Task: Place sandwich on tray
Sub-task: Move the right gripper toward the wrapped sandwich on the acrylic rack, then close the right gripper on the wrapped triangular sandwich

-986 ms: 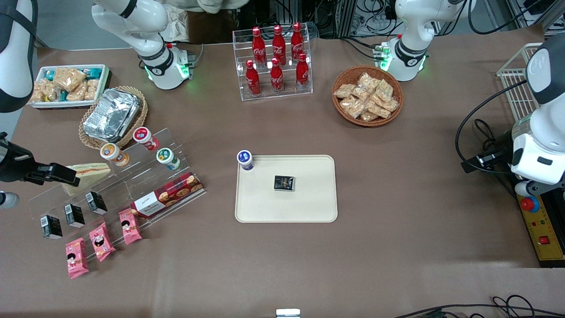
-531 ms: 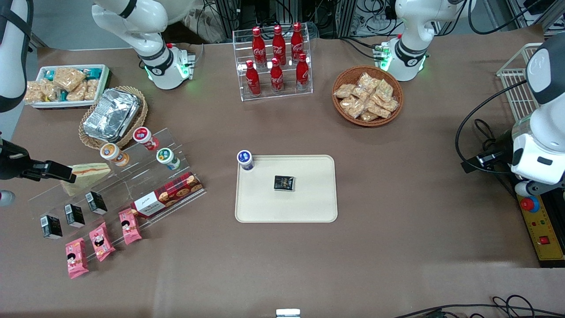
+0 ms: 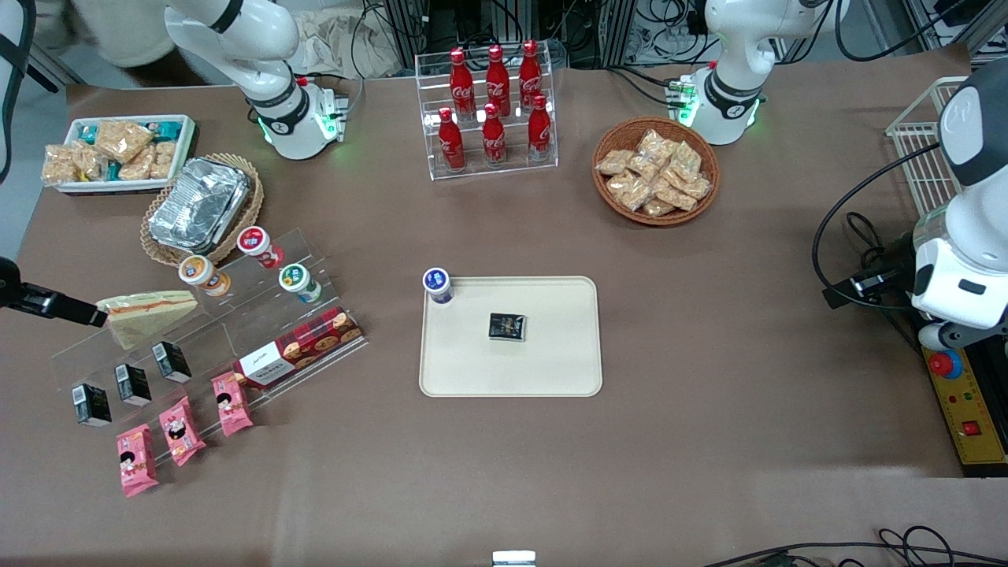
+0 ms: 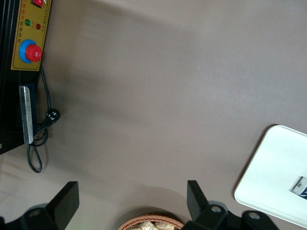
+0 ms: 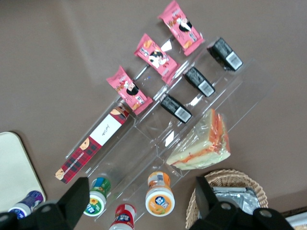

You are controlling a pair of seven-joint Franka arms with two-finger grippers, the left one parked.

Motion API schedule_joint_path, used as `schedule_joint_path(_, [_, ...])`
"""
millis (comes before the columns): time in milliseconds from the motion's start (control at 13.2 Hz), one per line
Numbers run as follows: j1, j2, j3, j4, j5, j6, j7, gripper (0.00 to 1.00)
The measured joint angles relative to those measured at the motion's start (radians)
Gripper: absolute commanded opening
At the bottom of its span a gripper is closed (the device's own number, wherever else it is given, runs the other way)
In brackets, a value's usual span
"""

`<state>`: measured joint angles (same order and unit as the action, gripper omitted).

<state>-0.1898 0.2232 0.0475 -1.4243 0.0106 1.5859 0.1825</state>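
Front view: the sandwich [image 3: 144, 313], a pale triangular wedge in glossy clear wrap, lies on the clear acrylic stepped stand [image 3: 228, 331], well apart from the tray [image 3: 551, 370]. That tray is flat, cream plastic with rounded corners; a small black packet [image 3: 507, 327] rests on it. The gripper [image 3: 75, 309] hangs high above the stand and sandwich, holding nothing.

Right wrist view: the gripper [image 5: 141, 199] has its dark fingers [image 5: 76, 201] spread wide and empty above the stand [image 5: 230, 96]. The sandwich [image 5: 204, 143] shows orange-red filling edges, near three crinkly pink packets [image 5: 153, 57].
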Motion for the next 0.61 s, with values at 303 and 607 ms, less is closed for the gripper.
schedule_joint_path(303, [-0.009,-0.061,-0.001,-0.160,0.012,0.104,0.020,0.98])
schedule_joint_path(607, [-0.051,-0.121,-0.012,-0.284,0.039,0.150,0.028,0.98])
